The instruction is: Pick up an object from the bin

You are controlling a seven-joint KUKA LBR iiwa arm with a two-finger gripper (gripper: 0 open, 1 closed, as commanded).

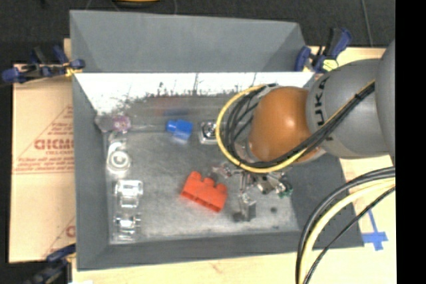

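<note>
a: what's in the grey metal bin point(180, 43)?
b: a few loose things, spread out. an orange-red toy brick point(204, 191) lies flat on the floor, a little right of the middle and toward the near wall. a small blue piece point(178, 130) sits near the back wall, and a small silvery piece point(208, 132) is just beside it on the right.
a: and along the left side?
b: clear plastic things in a row down the left wall. there's a pinkish clear one point(120, 122) in the back corner, then a round clear one point(119, 159), then a clear blocky one point(128, 207) nearest the front.
a: where is the tool?
b: the tool point(247, 201) is down in the bin's right half, under the arm's orange cover point(283, 123) and its looped cables. it's just right of the brick. i cannot tell whether it touches the brick.
a: is it clenched or released?
b: cannot tell. the cover and the wrist hide too much of it.
</note>
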